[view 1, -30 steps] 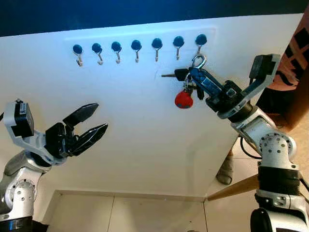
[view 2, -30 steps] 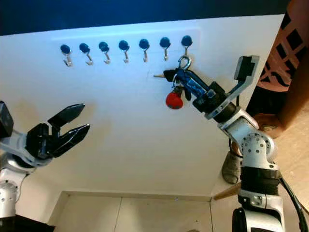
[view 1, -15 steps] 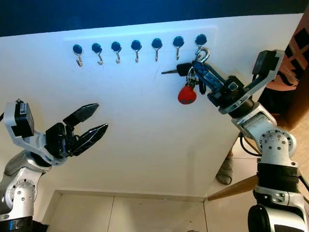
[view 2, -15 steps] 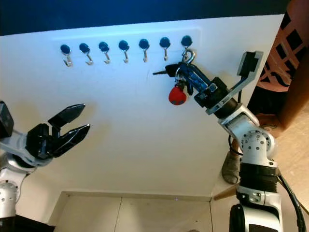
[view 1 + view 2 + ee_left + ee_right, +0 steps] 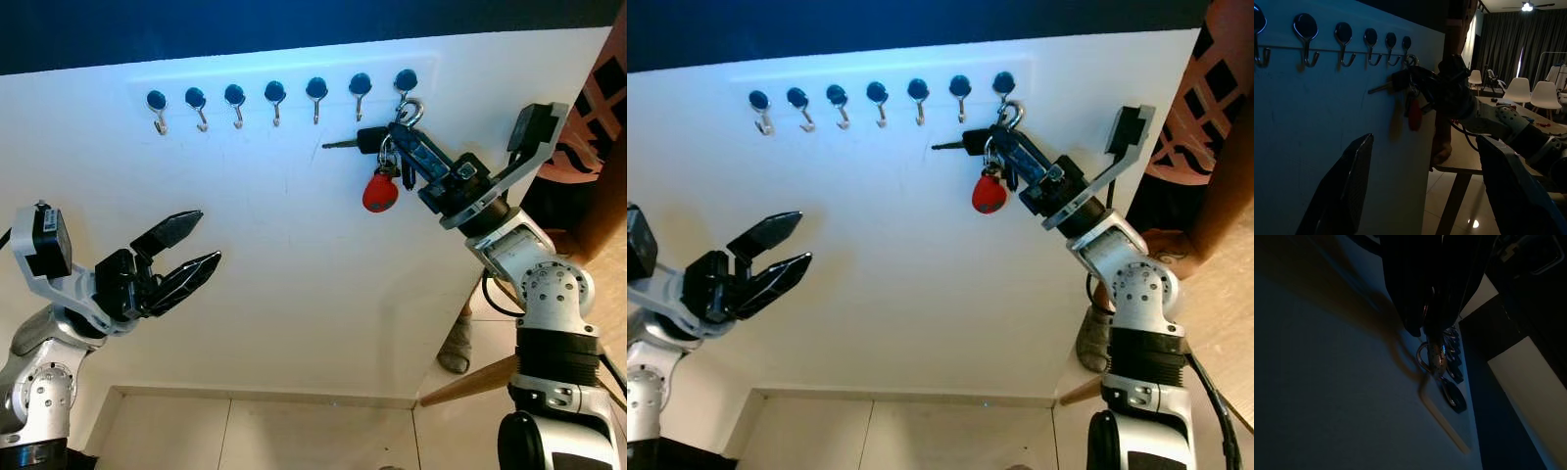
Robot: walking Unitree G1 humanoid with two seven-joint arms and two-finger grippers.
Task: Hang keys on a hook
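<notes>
A white wall panel stands under a dark blue band, with pale floor tiles at its foot and a brown latticed wooden piece off to the robot's right. Across the top of the panel runs a row of seven small metal hooks with round blue heads.

The right gripper reaches up to the rightmost blue-headed hook, its black fingers clenched on a bunch of keys with a silver snap clip, a black-headed key and a red round fob. The silver clip at the top of the bunch sits just below that hook, touching it or very near; whether it has caught on the hook cannot be told. The black-headed key sticks out sideways toward the robot's left, and the red fob hangs beneath the fingers against the panel. In the dark right wrist view the metal ring of the clip shows just past the fingertips, beside the hook.

The left gripper is held lower, well apart from the hooks, its two fingers spread and holding nothing.
</notes>
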